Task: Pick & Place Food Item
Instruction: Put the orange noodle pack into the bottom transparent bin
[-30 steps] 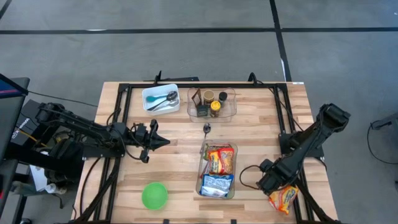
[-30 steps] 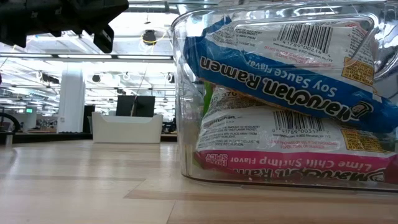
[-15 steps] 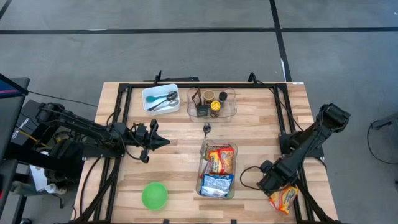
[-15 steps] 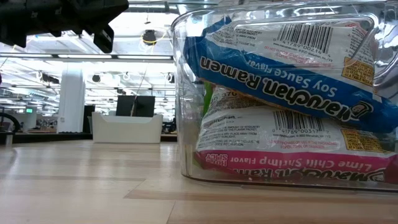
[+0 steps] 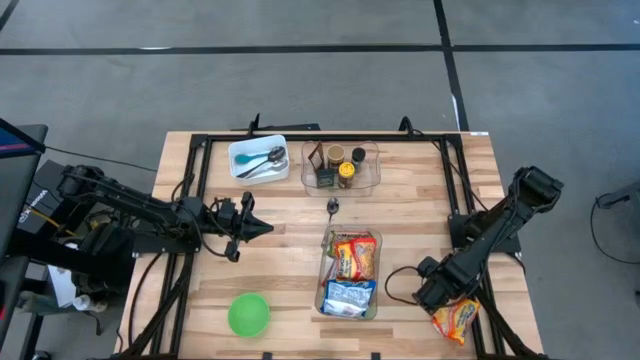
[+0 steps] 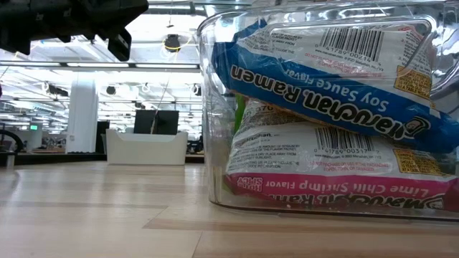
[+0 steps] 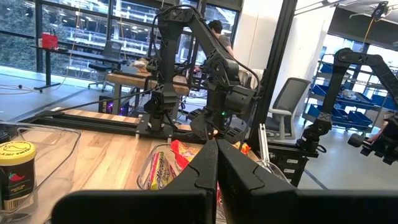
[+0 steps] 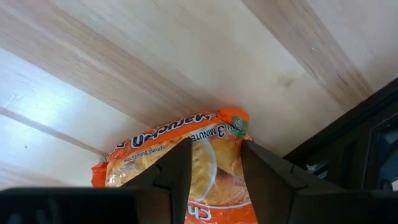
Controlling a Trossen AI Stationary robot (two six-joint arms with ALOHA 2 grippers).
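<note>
The orange ramen packet (image 5: 455,320) lies flat on the tabletop (image 5: 290,260) near its front right corner, just inside the black frame rail on the right edge. The right hand (image 5: 437,296) is down over it; in the right wrist view its two fingers (image 8: 177,168) stand partly open, one on either side of the packet's (image 8: 180,168) upper part, and whether they already press on the wrapper cannot be told.

Just beside the packet, toward the middle of the front edge, sits a clear bin (image 5: 349,272) holding more ramen packets (image 5: 355,257), with a blue soy sauce packet (image 6: 323,79) lying on a pink lime chili shrimp one (image 6: 337,190).

A spoon (image 5: 333,208) lies behind that bin. Along the back edge stand a clear tray of seasoning jars (image 5: 341,167) and a white bin with utensils (image 5: 258,158). A green bowl (image 5: 249,314) sits near the front left.

The left hand (image 5: 262,228) hovers over the left-middle of the tabletop, fingers closed together and holding nothing.
</note>
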